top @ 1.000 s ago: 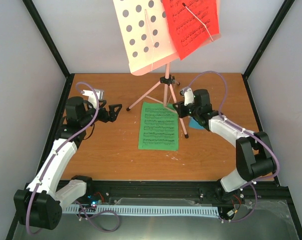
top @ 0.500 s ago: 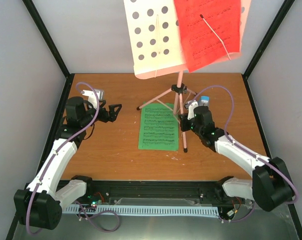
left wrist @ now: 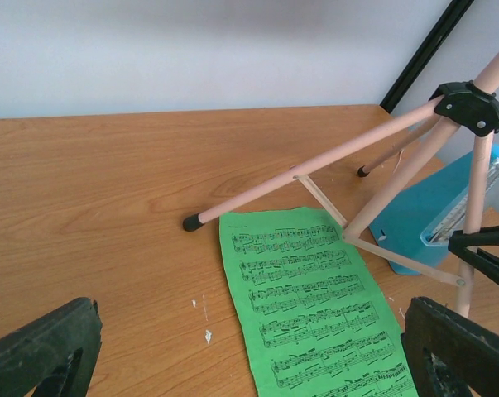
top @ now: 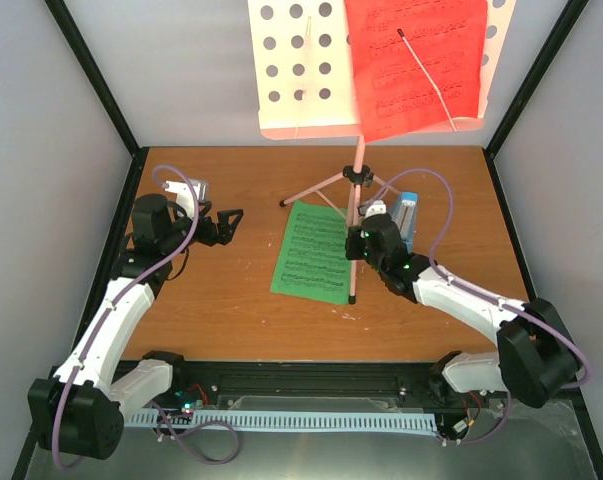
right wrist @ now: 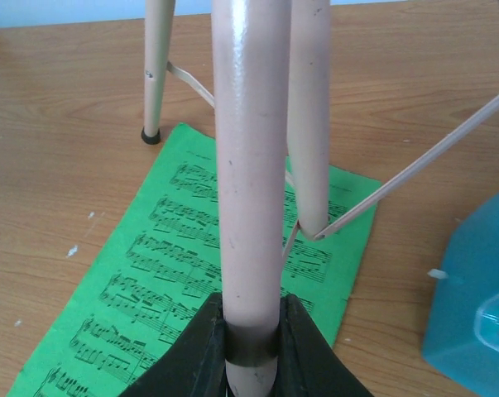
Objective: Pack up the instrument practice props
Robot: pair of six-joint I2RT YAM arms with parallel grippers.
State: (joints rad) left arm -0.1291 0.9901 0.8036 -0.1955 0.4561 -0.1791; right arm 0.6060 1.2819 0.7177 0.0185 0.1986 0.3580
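1. Grey walls (top: 181, 80) and a black frame are enclosing a wooden table (top: 231, 300), with both arms reaching in from its near edge.
2. A pink music stand (top: 357, 176) is standing at the middle of the table toward the far side, its tripod legs spreading out over the wood.
3. Its hole-punched desk (top: 296, 75) is rising high against the far wall and carrying the red page (top: 416, 65) on its right half.
4. The green page (top: 311, 250) is lying flat on the table under the tripod, left of the near leg.
5. The right gripper (top: 353, 245) is pinching that near leg, its black fingers (right wrist: 203, 343) pressing on both sides of the pink tube.
6. The blue metronome (top: 408, 215) is sitting on the table just right of that gripper, touching neither page.
7. The left gripper (top: 231, 222) is hovering over the left part of the table with its fingers spread wide, gripping nothing, well apart from the stand.
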